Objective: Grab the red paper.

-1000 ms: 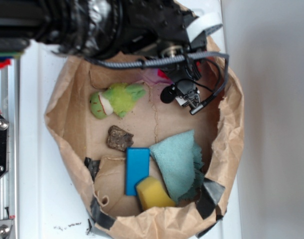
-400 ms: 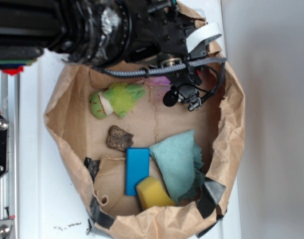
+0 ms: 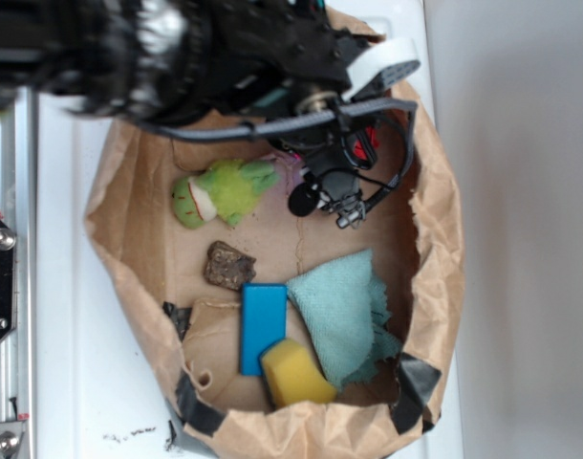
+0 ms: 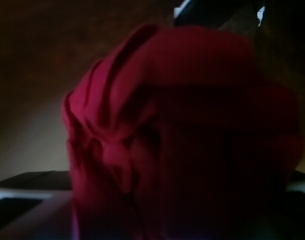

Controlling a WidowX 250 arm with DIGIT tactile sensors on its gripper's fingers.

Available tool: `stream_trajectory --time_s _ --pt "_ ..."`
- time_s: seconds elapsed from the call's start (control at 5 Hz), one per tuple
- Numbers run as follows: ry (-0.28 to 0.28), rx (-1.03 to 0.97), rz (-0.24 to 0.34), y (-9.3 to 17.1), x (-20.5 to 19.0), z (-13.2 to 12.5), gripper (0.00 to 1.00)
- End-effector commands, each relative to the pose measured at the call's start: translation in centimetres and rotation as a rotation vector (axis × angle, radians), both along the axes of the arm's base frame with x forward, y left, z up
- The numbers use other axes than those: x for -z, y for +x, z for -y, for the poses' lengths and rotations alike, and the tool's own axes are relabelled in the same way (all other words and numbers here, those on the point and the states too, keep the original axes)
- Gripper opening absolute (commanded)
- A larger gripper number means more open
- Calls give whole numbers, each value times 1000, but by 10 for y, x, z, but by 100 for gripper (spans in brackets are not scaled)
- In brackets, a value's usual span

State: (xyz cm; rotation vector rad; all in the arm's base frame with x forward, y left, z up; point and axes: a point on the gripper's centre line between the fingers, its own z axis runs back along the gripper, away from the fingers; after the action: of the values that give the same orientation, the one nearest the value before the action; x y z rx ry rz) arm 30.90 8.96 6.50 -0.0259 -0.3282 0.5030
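From the exterior view, far left, there's the metal rail (image 3: pixel 7 287) running down the edge of the white table (image 3: pixel 91 382), and beside it the brown paper bag (image 3: pixel 442 287), its rim rolled down, black tape on its lower corners. Inside, moving across: the green plush toy (image 3: pixel 225 189) with its red-and-white end lies near the top left of the bag floor, a small brown chunk (image 3: pixel 228 265) sits just below it, then the blue block (image 3: pixel 263 327) standing lengthwise with the yellow sponge (image 3: pixel 294 374) touching its lower right corner. Next over, the teal cloth (image 3: pixel 344 316) is spread out, its lower edge overlapping the sponge. My arm comes in from the upper left, blurred, cables looping round it, and my gripper (image 3: pixel 354 143) is down at the top of the bag, to the right of the plush toy. Just a sliver of the red paper (image 3: pixel 366 142) peeks out among my black parts there; a bit of pinkish material shows just left of that, by the toy. On my wrist camera the red paper (image 4: pixel 182 135) fills nearly the whole picture, dark, creased and folded, pressed right up close, with dim brown bag wall behind it. My fingers show at the lower left and lower right edges of the wrist view, apart, with the paper between them.
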Motion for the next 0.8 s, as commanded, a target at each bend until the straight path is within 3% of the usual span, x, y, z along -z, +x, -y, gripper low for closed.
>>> stream_trajectory --time_s 0.0,0.6 --pt "-48 62 63 -13 -61 6 0" --pt "-61 150 45 -35 -85 21 0"
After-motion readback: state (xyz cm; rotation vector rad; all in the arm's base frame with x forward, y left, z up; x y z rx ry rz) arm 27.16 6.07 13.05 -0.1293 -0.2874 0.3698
